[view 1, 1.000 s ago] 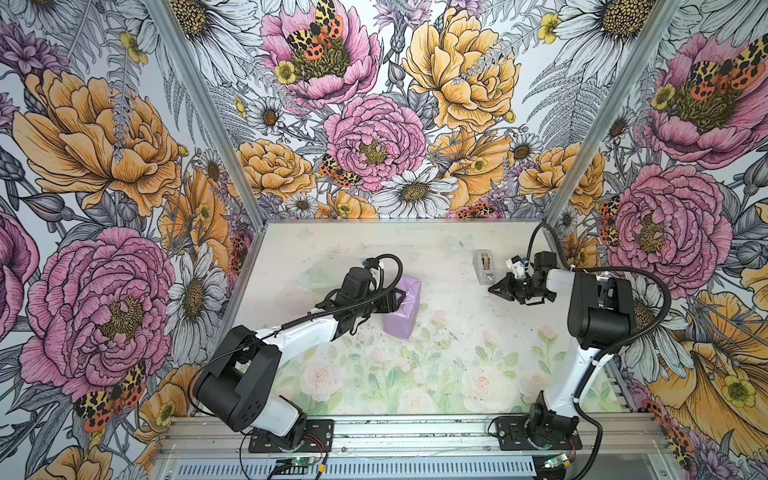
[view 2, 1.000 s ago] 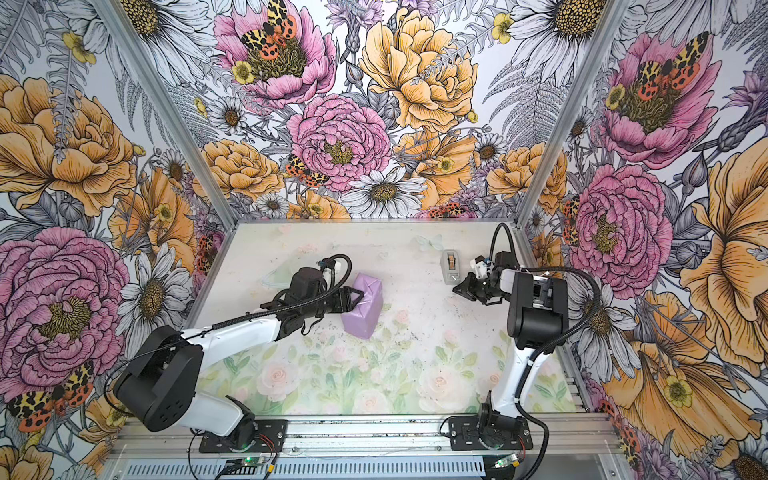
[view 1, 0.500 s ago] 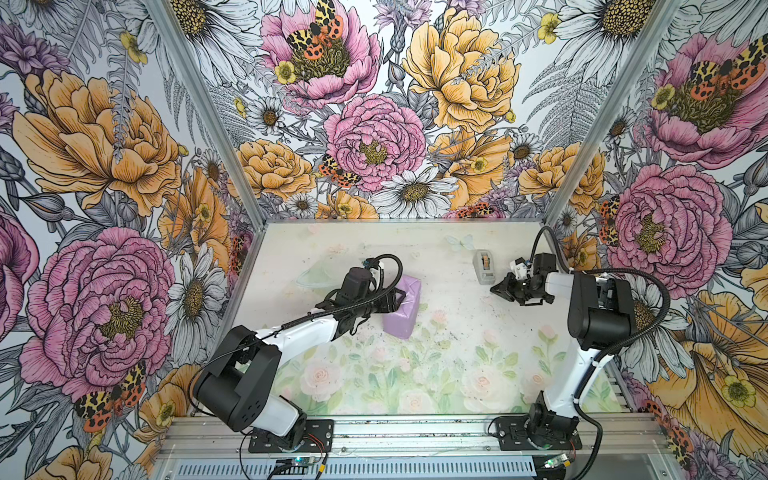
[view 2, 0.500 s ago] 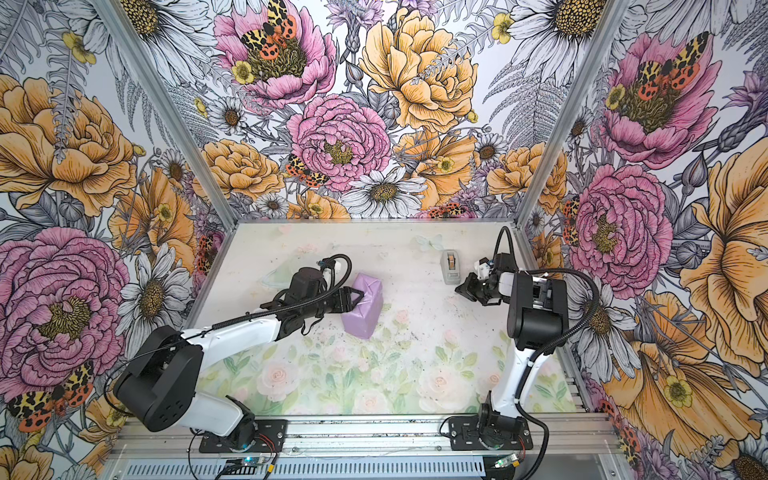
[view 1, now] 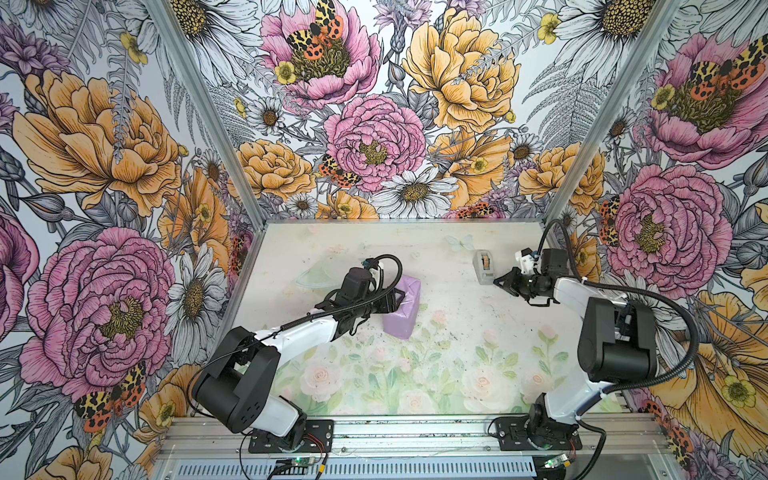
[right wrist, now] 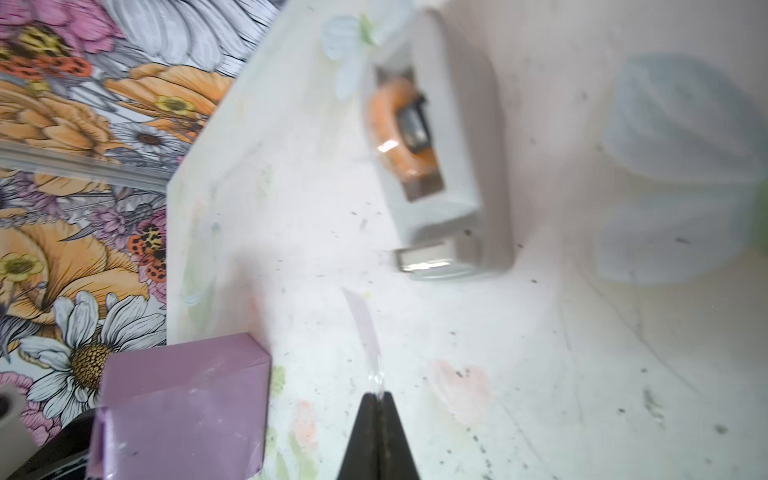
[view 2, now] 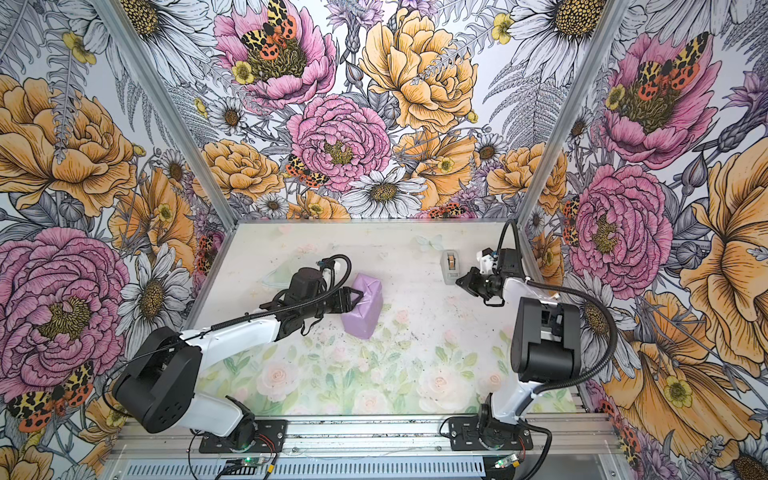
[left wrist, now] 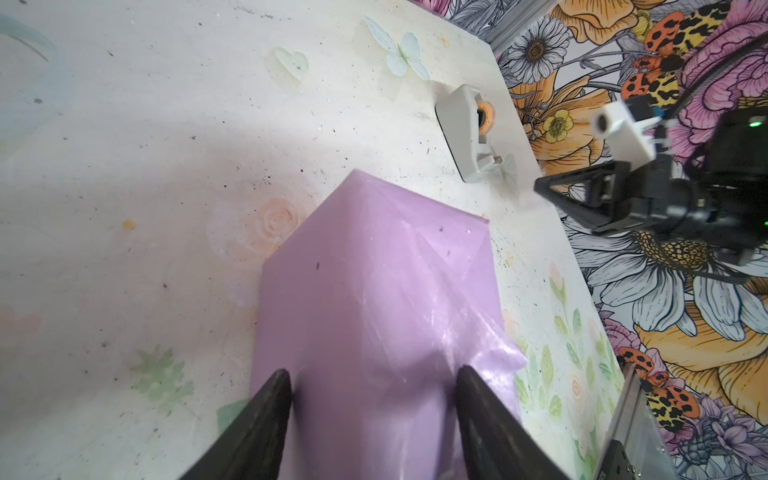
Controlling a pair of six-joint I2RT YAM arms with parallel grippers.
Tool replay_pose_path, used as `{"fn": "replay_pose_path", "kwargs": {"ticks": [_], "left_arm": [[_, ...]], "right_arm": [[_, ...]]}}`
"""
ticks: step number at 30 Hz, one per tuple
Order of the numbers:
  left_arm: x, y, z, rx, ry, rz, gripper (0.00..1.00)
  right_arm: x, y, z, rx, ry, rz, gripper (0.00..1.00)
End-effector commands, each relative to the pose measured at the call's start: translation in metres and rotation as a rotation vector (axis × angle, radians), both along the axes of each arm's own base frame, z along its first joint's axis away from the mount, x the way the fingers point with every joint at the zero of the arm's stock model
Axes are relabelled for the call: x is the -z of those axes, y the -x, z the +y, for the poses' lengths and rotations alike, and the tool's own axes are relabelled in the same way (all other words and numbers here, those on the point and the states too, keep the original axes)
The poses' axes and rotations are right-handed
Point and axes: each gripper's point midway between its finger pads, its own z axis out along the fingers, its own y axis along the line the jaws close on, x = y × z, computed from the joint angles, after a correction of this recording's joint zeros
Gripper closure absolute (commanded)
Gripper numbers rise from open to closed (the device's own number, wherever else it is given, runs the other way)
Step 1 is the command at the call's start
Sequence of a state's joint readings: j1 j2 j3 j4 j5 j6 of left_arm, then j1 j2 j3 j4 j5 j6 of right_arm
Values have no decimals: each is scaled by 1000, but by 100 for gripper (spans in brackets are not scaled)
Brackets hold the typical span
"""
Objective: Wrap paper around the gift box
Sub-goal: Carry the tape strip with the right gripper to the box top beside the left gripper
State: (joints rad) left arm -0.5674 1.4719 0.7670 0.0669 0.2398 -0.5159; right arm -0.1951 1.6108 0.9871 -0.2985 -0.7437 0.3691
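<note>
Gift box [view 1: 401, 307], hidden under lilac paper [left wrist: 374, 270], clamped on desk [view 1: 457, 345], left of centre, by left gripper [left wrist: 372, 374], unmoved. Right gripper [right wrist: 378, 397], pressed shut on tape strip [right wrist: 363, 324], raised a little beside tape dispenser [view 1: 483, 266] far right. Strip looks torn free; sealing judged next.

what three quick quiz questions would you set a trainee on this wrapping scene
1. True or false: the right gripper is shut on a strip of tape.
2. The left gripper grips: A scissors, B the wrapped gift box, C nothing?
3. What grey thing lies nearest the right gripper?
Key: 1 true; 2 B; 3 the tape dispenser.
</note>
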Motion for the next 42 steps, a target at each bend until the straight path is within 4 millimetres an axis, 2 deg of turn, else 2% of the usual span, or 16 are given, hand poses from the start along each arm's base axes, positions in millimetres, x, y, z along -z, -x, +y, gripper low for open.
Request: {"fn": "replay_pose_path", "kwargs": {"ticks": [1,6,9,12,17,27,42], "left_arm": [[32,18,13,8,-113,83,36],[34,17,11,14,-116,87,36],[33,17,10,15,-114,84,36],[32,17,9,17,-112,82,36],[30,17,8,20,-112,76,36],[29,17,8,23,-113,74,36],[29,17,7,25,-113,73,36]], "right_arm": [[-40,11,37,-147,-17,-129,100],[-80,39,113,-403,-8,-255,100],[-88,56,154,-537,-28,-266,100],[-83,74,189,-663,-31,-229,100],[-67,96,226,-810,-16,-172,100],[-49,108,249,-911,-22,-102,100],[-29,105,250,-918,4,-25,100]]}}
